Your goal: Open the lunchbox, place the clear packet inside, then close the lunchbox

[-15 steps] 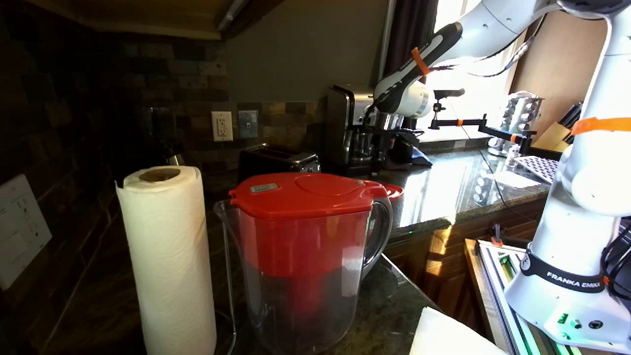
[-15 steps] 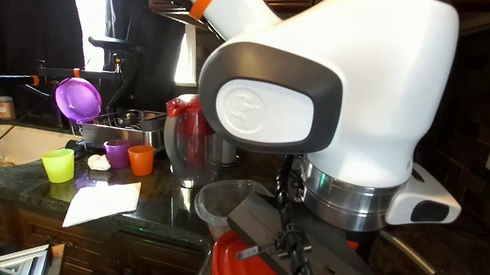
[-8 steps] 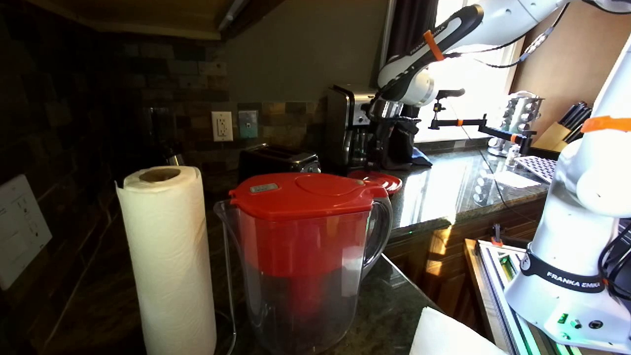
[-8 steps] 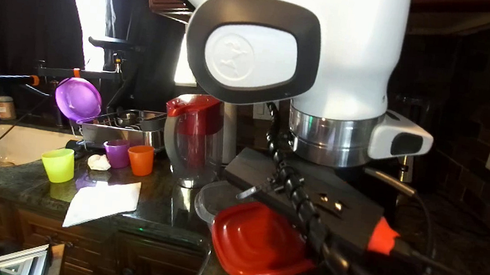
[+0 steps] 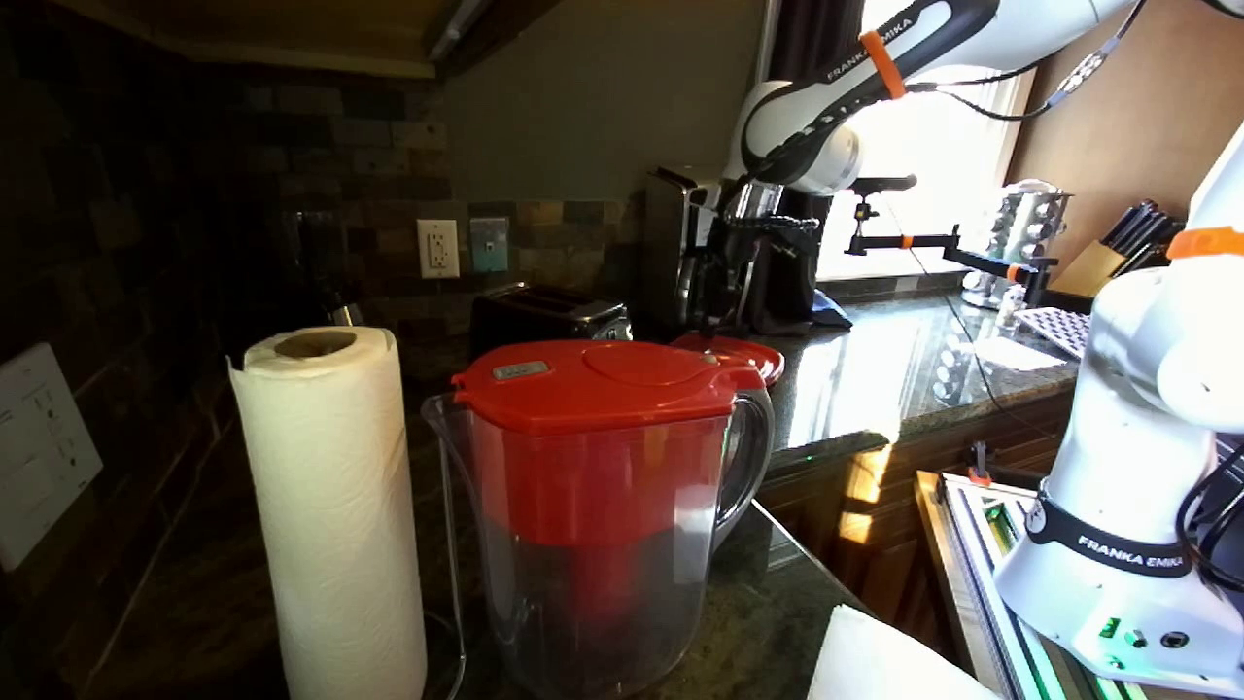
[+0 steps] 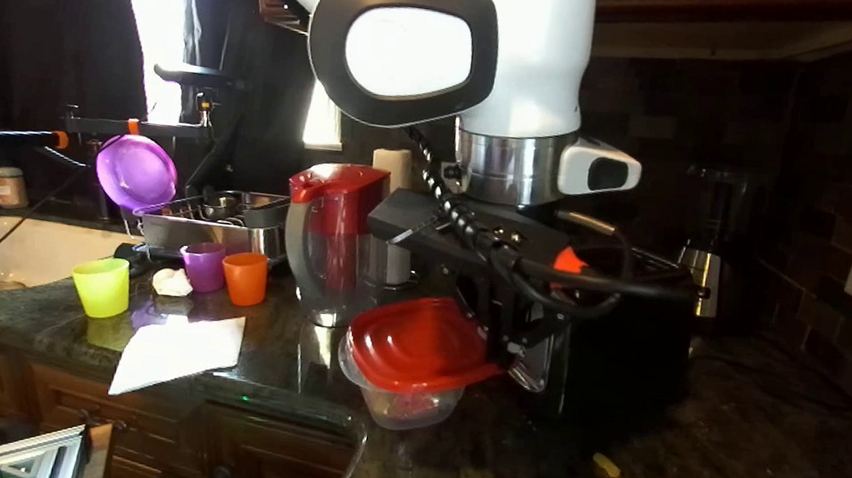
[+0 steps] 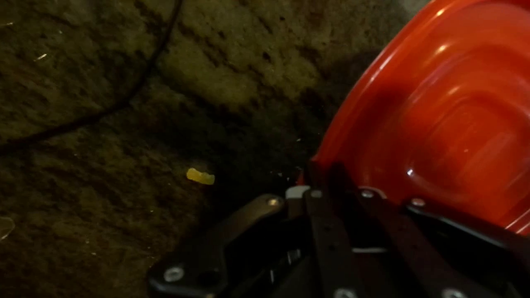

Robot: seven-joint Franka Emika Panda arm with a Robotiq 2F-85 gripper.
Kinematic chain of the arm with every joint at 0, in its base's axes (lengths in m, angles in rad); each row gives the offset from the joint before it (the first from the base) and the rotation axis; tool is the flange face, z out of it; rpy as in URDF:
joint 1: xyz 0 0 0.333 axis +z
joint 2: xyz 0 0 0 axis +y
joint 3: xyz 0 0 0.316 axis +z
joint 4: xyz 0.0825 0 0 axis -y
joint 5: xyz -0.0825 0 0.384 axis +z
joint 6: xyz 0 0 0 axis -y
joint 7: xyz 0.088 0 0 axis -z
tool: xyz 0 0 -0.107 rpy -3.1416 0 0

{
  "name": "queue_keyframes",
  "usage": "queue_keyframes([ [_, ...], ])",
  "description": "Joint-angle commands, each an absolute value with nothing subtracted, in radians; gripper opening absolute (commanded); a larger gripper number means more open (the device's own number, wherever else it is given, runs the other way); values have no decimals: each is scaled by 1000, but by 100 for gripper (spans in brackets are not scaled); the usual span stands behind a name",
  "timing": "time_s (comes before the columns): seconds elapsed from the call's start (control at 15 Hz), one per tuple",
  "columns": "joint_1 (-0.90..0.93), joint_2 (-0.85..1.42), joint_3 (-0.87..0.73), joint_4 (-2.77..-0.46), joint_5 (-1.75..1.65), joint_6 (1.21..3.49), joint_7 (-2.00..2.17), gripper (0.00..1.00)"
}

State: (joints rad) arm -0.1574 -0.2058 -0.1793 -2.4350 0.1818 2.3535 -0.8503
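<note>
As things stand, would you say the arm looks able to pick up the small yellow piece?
Probably not: the gripper seems clamped on the edge of the red lid and would likely have to let go first, though the yellow piece lies uncovered on the counter.

Arm [image 6: 536, 59] is mostly white, orange band [image 5: 881, 65] slapped on and FRANKA EMIKA [image 5: 844, 66] printed well above the silver collar [image 6: 514, 170]. Below it, a black hand [image 7: 325, 176] is studded with screws [image 7: 173, 273]; spiral-wrapped black cable [image 6: 464, 224] is run just beside the collar.
</note>
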Motion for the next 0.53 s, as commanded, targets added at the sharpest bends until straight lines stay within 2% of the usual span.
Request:
queue_keyframes([
  [0.0,-122,-247,-156,-2478,125,2331,-740,2],
  [0.47,-65,-252,-118,-2517,118,2384,-587,2],
])
